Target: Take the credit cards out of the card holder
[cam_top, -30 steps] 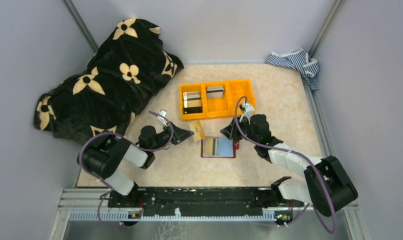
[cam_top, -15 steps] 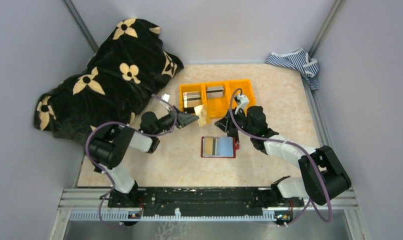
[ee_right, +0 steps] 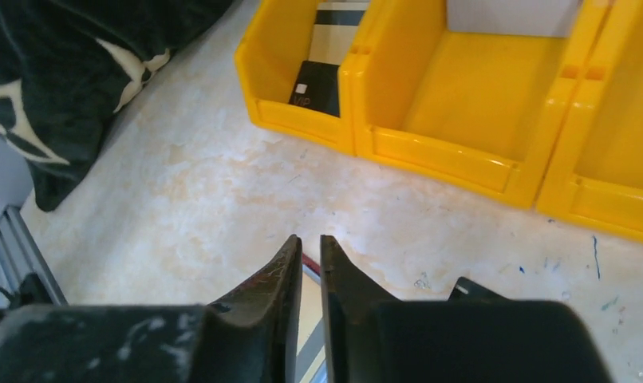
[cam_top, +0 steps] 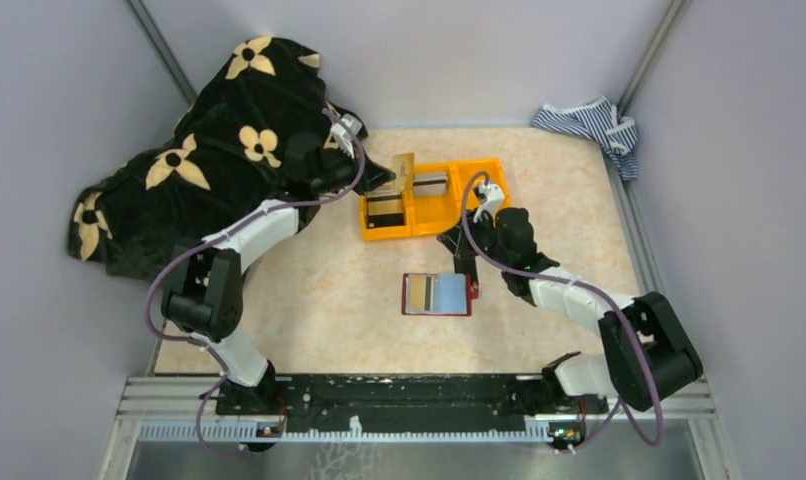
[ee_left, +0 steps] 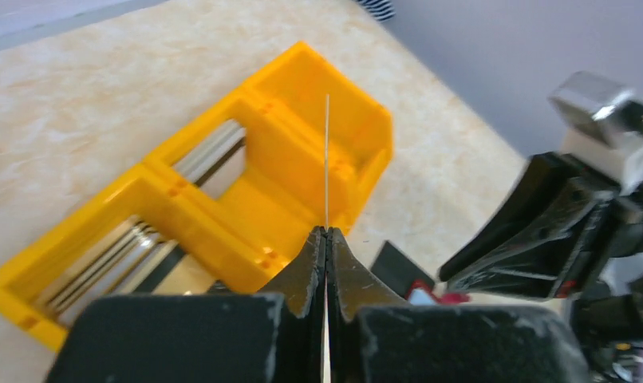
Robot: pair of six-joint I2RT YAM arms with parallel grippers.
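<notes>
The left gripper (ee_left: 326, 238) is clamped shut on the left edge of a beige card (cam_top: 403, 166), which it holds upright above the far side of the orange bin (cam_top: 494, 178). The card hangs roughly over the wall between the bin's left and middle compartments; which one it is meant for is not clear. Other credit cards (cam_top: 384, 208) already lie in those two compartments. The card holder (cam_top: 436, 294) lies open on the surface nearer the arms, well apart from the bin. Its pocket shows pale and grey stripes that may be more cards. The right gripper (ee_right: 309, 243) hangs well above the table, between the holder and the bin, its jaws a narrow gap apart with nothing between them. The step in hand looks like dropping this card. To do it well, the left arm should shift off the dividing wall and lower the card inside one compartment. It should let go only once the card is low, so it cannot tip out over the rim.
</notes>
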